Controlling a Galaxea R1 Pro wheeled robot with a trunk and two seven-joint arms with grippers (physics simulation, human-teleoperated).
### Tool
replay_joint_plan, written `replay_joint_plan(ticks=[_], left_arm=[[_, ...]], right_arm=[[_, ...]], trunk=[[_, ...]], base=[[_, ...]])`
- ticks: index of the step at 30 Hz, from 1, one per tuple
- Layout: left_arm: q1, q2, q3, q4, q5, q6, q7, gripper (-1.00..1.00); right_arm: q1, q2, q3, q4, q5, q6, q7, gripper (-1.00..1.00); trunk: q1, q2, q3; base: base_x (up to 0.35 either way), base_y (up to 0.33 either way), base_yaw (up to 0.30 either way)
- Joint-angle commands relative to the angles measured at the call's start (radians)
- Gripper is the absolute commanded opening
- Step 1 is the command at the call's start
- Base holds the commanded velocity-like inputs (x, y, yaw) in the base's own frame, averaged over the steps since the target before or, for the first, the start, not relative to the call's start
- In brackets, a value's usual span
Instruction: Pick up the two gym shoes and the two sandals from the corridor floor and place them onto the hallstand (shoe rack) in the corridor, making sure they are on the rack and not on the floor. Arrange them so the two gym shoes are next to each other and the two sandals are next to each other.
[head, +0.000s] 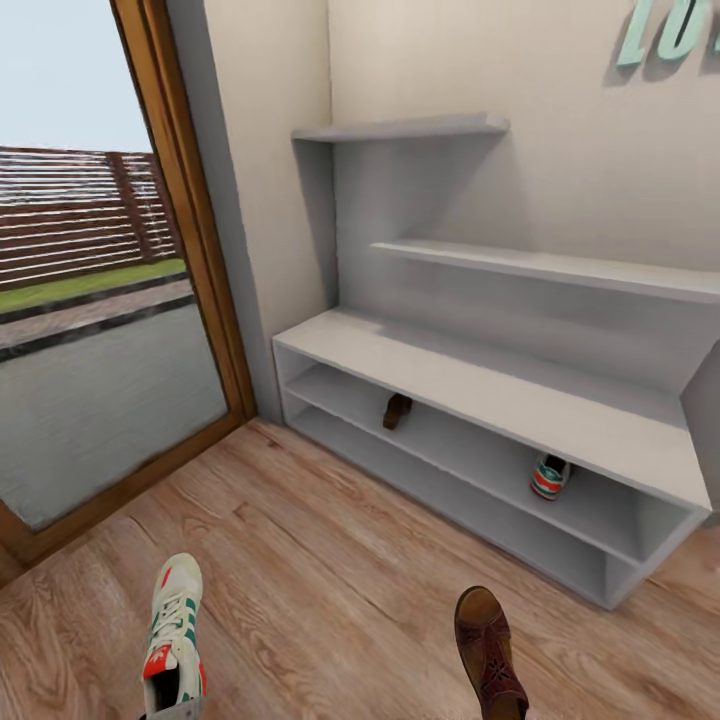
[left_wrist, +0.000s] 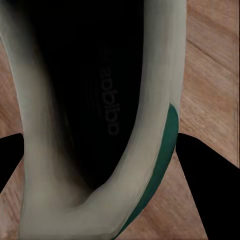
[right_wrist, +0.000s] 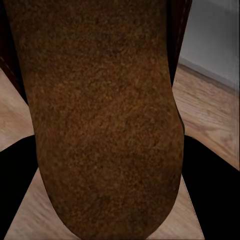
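Note:
One gym shoe (head: 175, 630), white with green stripes and a red tongue, is at the lower left of the head view over the corridor floor (head: 330, 590). In the left wrist view its heel (left_wrist: 100, 200) sits between the black fingers (left_wrist: 207, 185) of my left gripper (left_wrist: 100, 140), which is shut on it. A brown sandal (head: 488, 650) is at the lower right, and my right gripper (right_wrist: 107, 145) is shut on its footbed (right_wrist: 105, 100). The other sandal (head: 397, 410) and the other gym shoe (head: 549, 477) lie well apart in the upper shelf slot of the hallstand (head: 480, 385).
A glass door with a wooden frame (head: 205, 250) stands left of the hallstand, close to its left end. Two staggered shelves (head: 540, 262) rise above the broad top. A wall with teal letters (head: 670, 30) is behind. Wood floor stretches between me and the rack.

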Motion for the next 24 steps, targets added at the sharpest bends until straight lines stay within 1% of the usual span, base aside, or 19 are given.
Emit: replay_joint_plan(ticks=[1,16,24], left_arm=[[-0.001,0.0,0.005,0.001,-0.011,-0.004,0.003,-1.0],[-0.001,0.0,0.005,0.001,-0.011,-0.004,0.003,-1.0],[-0.001,0.0,0.005,0.001,-0.011,-0.004,0.003,-1.0]], right_arm=[[-0.001,0.001,-0.005,0.001,0.01,-0.003,-0.005,-1.0],[-0.001,0.001,-0.005,0.001,0.01,-0.003,-0.005,-1.0],[-0.001,0.001,-0.005,0.001,0.01,-0.003,-0.005,-1.0]], trunk=[[0.0,0.0,-0.001],[0.0,0.0,-0.001],[0.0,0.0,-0.001]], base=[[0.0,0.0,-0.3],[-0.001,0.0,-0.3],[-0.056,0.0,-0.3]])
